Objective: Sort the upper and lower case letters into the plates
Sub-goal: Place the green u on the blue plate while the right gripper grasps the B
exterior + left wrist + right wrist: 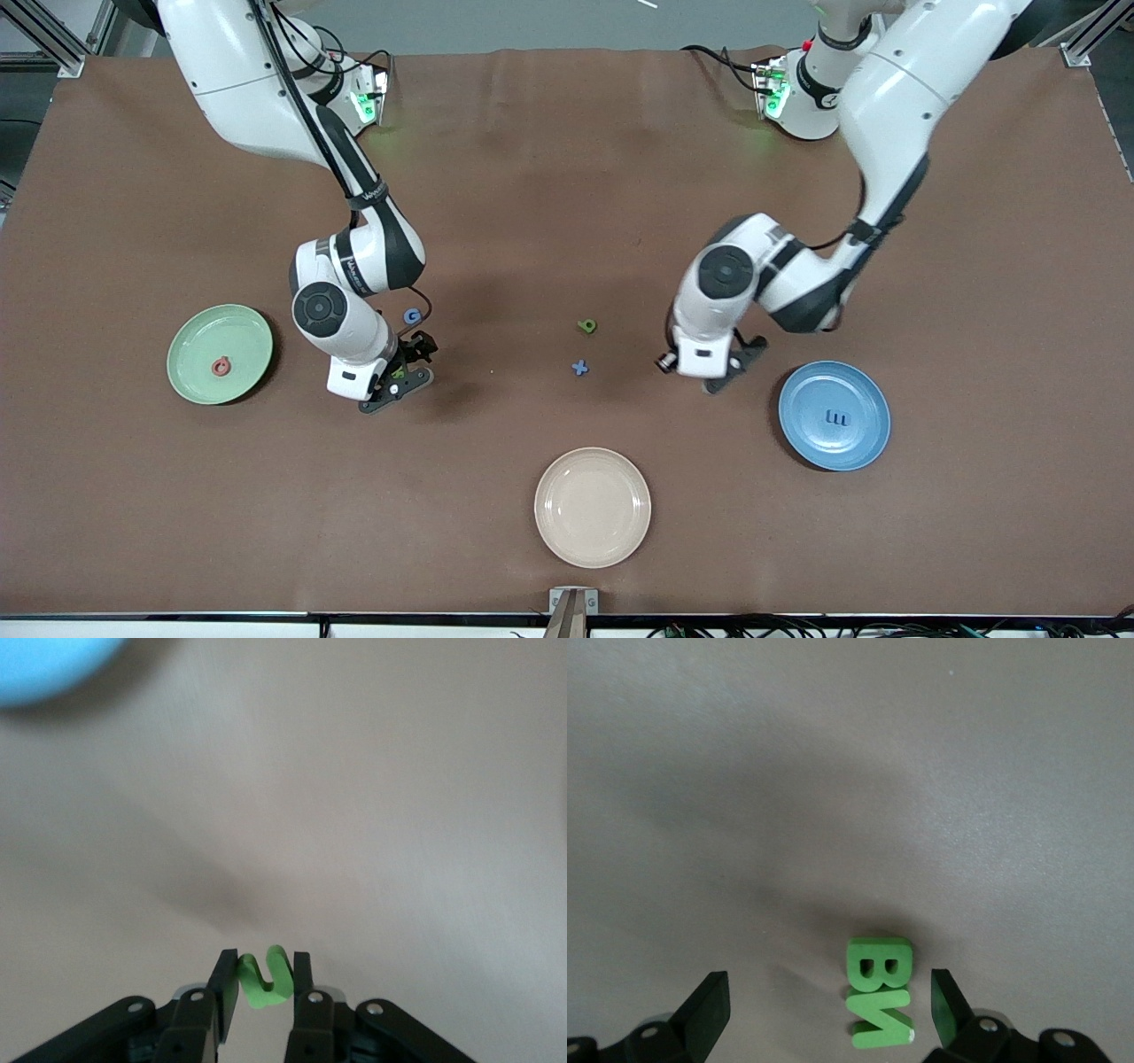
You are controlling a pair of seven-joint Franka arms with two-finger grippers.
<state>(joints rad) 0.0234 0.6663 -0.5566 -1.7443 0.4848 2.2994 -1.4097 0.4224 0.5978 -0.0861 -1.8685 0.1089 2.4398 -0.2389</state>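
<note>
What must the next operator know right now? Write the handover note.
Left gripper: jaws shut on the held green letter, beside the blue plate.
Right gripper: jaws open either side of green B and N on the table.
Done: pink letter in the mint plate, blue letter in the blue plate.
To do: blue G, loose green letter, blue x, plus the three at the grippers.

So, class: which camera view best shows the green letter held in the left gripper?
The left wrist view: the green letter sits pinched between the left gripper fingers. The front view hides it under the arm; the right wrist view misses it.
</note>
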